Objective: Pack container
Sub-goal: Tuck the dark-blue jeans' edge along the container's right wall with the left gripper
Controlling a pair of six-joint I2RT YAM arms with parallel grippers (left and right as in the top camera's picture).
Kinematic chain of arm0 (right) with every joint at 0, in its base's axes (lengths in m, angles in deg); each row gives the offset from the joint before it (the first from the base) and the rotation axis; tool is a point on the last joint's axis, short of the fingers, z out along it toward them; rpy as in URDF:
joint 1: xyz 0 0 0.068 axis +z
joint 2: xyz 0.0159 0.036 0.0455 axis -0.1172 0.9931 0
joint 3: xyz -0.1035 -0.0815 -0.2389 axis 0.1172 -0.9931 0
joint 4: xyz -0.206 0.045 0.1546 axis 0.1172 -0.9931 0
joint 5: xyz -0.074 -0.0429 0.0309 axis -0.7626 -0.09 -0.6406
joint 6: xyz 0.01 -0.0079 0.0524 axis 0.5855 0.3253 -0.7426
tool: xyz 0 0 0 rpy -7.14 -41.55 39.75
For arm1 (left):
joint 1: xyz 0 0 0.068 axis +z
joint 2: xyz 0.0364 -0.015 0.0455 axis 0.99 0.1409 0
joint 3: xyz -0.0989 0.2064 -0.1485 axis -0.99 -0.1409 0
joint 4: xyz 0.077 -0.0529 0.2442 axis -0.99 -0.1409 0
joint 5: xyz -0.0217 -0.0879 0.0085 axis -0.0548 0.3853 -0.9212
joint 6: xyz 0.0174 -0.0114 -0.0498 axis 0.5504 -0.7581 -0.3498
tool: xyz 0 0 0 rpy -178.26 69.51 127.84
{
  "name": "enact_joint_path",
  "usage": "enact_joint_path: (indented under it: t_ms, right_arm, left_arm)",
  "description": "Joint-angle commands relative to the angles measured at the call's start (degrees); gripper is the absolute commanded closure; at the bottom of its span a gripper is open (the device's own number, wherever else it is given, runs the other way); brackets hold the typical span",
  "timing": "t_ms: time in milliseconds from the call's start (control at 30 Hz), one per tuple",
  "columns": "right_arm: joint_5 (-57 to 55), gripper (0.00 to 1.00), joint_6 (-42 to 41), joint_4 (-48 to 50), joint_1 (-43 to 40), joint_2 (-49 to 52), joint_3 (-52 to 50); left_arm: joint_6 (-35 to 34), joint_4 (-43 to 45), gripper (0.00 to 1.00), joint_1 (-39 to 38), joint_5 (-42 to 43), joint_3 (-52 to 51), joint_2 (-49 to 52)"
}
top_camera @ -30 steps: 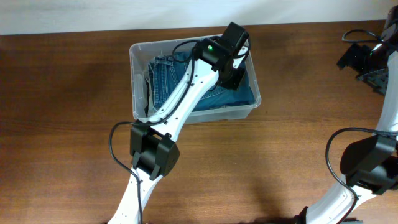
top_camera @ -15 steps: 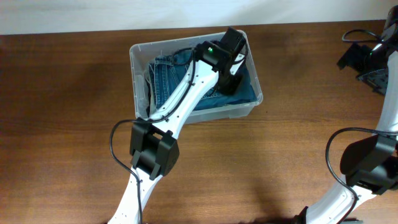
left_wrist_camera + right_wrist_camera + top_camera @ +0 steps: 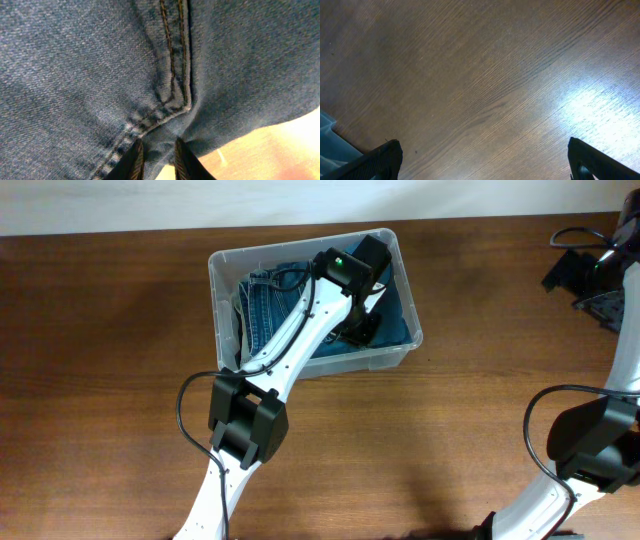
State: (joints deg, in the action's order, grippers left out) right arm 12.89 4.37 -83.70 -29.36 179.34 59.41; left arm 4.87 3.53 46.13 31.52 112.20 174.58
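Because the left gripper (image 3: 157,152) sits low on the jeans (image 3: 100,75) with its fingers (image 3: 132,162) only narrowly apart and a seamed fold lying between them, pinch or release cannot be told. Risk: on lifting, that fold may snag and drag denim up over the rim of the container (image 3: 214,290), which encloses these fingers on all sides. Right gripper (image 3: 482,165) is spread wide above bare table (image 3: 485,75), holding nothing, well apart from the container.
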Motion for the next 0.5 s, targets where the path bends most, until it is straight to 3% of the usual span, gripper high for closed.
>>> enact_joint_path:
  t_ms: [0,467]
  right_arm:
    - [0.1,0.01,-0.1,0.0,0.1,0.2,-0.3]
    - [0.1,0.02,-0.1,0.0,0.1,0.2,-0.3]
  left_arm:
    - [1.2,-0.7,0.78,0.3,-0.8,-0.8,-0.5]
    - [2.1,-7.3,0.78,0.3,3.9,-0.8,-0.5]
